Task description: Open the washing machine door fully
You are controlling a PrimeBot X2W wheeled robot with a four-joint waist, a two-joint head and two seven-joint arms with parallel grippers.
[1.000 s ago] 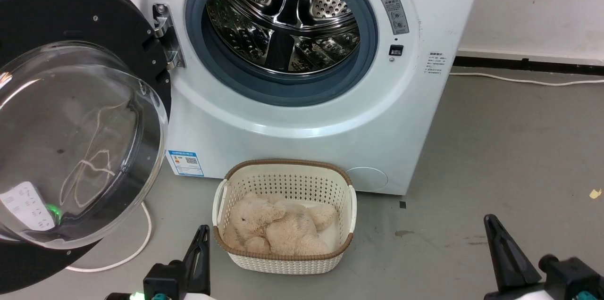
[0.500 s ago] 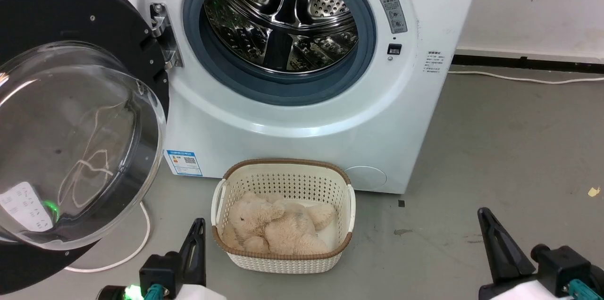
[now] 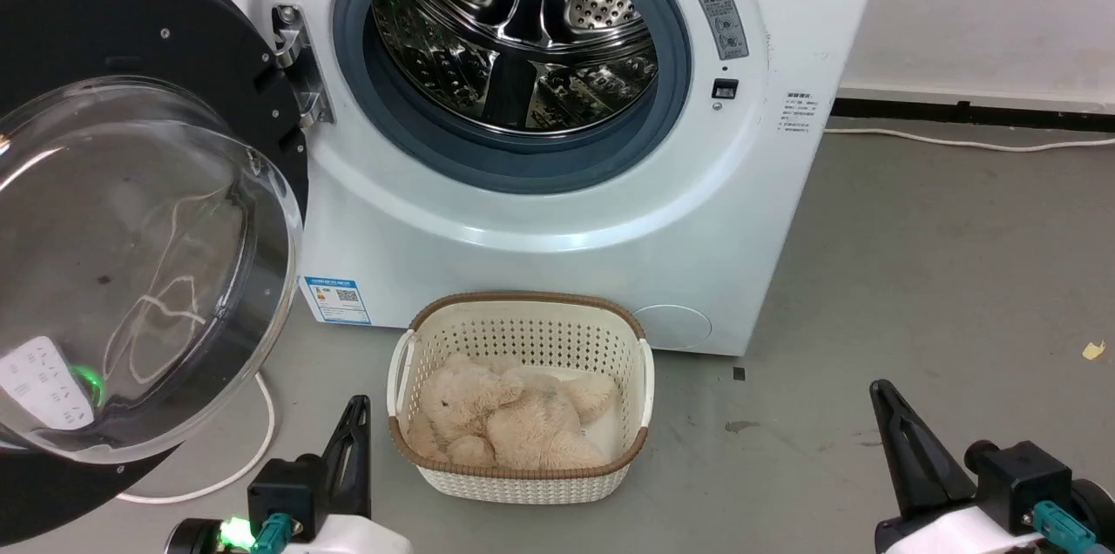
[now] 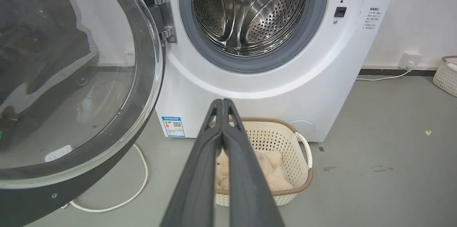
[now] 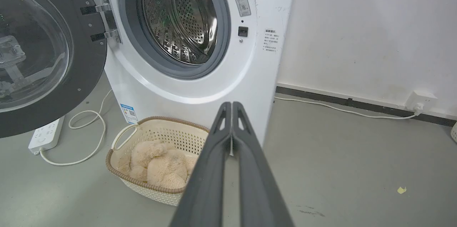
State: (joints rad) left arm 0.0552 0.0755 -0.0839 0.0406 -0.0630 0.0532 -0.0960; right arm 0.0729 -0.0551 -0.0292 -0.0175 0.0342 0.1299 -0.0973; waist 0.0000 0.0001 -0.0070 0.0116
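We've got the washing machine door swung wide out to the left of the machine, hanging on its hinge with the steel drum wide open to view. Our left gripper and right gripper sit low and near, fingers clenched on nothing, either side of the basket holding a plush bear.

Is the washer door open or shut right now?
Open. The door stands swung out to the left on its hinge, clear of the opening, leaving the drum exposed. Whether it is at its full stop, cannot tell.
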